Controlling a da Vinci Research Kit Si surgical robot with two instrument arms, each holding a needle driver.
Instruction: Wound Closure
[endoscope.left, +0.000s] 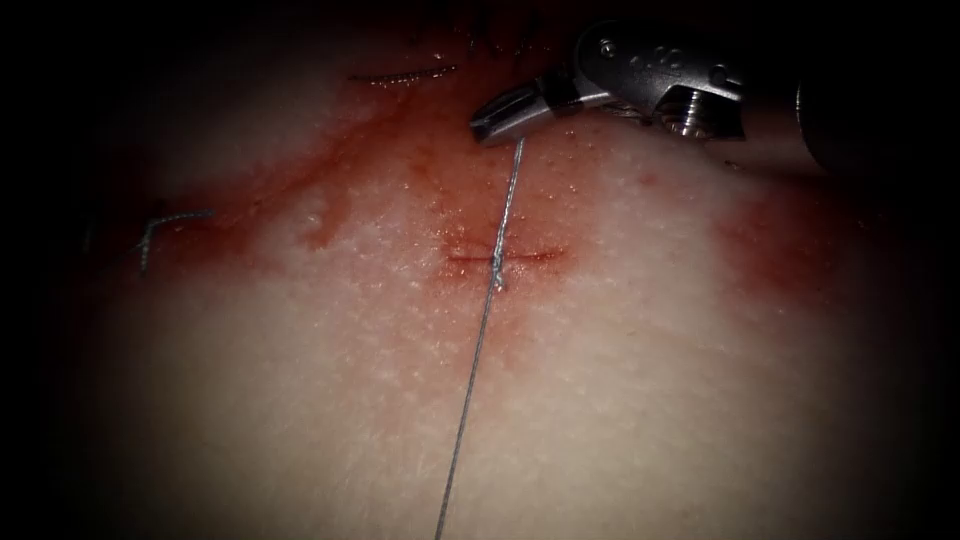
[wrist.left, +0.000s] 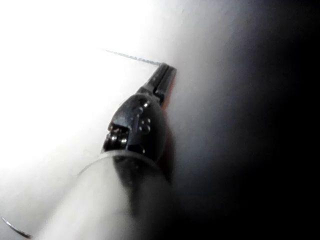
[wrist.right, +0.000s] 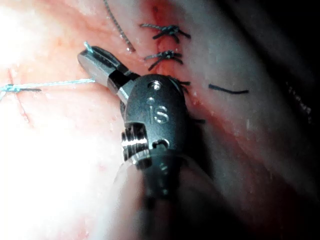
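Note:
The tissue (endoscope.left: 620, 380) carries a short cut (endoscope.left: 505, 256) with a knot (endoscope.left: 498, 266) of thread on it. My right tool (endoscope.left: 482, 128) hovers beyond the cut, jaws shut on the thread (endoscope.left: 510, 195), which runs taut from the knot up to them. The right wrist view shows those jaws (wrist.right: 86, 54) gripping the thread (wrist.right: 55, 84), a short end poking out past the tips. From the knot a second strand (endoscope.left: 465, 400) runs toward the near edge. In the left wrist view my left tool (wrist.left: 167, 69) is shut on a stretched strand (wrist.left: 132, 57). No needle is in the tissue around the cut.
Red fluid (endoscope.left: 330, 190) stains the tissue around and to the left of the cut. Cut ends of thread lie at the far side (endoscope.left: 400, 76) and far left (endoscope.left: 165, 230). Finished dark stitches (wrist.right: 165, 32) sit beside the right tool's wrist.

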